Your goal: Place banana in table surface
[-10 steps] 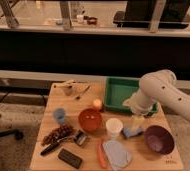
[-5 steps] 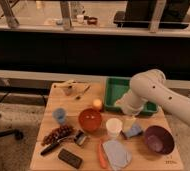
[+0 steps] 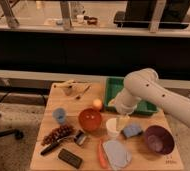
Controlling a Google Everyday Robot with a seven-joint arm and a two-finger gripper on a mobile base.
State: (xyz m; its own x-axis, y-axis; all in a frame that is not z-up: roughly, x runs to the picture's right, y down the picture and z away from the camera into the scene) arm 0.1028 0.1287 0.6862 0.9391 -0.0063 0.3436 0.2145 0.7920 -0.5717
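Note:
The wooden table surface (image 3: 153,117) fills the lower half of the camera view. A small pale yellow-tan curved piece, which I take for the banana (image 3: 66,84), lies at the table's far left corner beside a small tan cup (image 3: 68,91). My white arm reaches in from the right and bends down over the front edge of the green tray (image 3: 113,86). The gripper (image 3: 121,120) hangs just above the white cup (image 3: 111,128), well to the right of the banana and apart from it.
A round orange fruit (image 3: 97,103), red bowl (image 3: 90,120) and blue cup (image 3: 59,116) sit mid-table. A blue sponge (image 3: 132,131) and purple bowl (image 3: 158,140) are at the right. Grapes (image 3: 57,134), dark tools, a carrot stick (image 3: 102,153) and grey cloth (image 3: 117,153) lie along the front.
My arm has swung left from over the tray's right side, and the gripper has moved across to above the white cup. The objects on the table have not moved.

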